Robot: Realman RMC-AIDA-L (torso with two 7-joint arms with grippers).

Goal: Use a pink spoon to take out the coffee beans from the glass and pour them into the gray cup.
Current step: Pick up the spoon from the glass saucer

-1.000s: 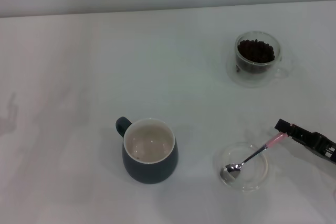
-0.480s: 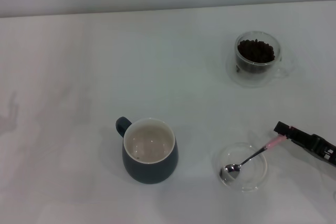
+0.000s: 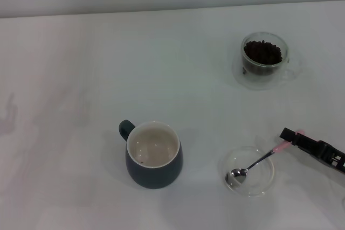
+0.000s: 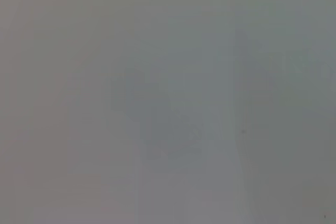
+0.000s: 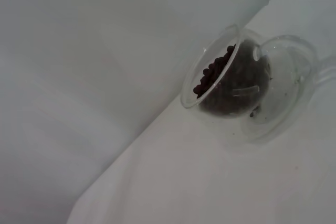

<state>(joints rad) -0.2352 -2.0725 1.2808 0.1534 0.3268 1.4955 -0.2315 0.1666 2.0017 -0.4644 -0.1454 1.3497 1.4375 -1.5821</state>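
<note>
The pink spoon (image 3: 253, 164) lies with its metal bowl in a shallow clear dish (image 3: 268, 180) at the front right, and its pale pink handle points back and right. My right gripper (image 3: 291, 135) comes in from the right edge and sits right over the handle's end, with pink showing on both sides of it. The glass (image 3: 263, 74) stands at the back right, holding a heap of coffee beans (image 3: 262, 52); the right wrist view also shows the glass (image 5: 281, 85) and the beans (image 5: 218, 82). The gray cup (image 3: 156, 175) stands front centre with its handle to the left.
The white table (image 3: 81, 68) runs back to a pale wall. The left wrist view gives only a blank grey surface, and the left arm is out of the head view.
My right gripper has shifted slightly down and in over the end of the spoon's pink handle, and the handle's tip now shows behind it. Spoon, dish, glass and cup have stayed put.
</note>
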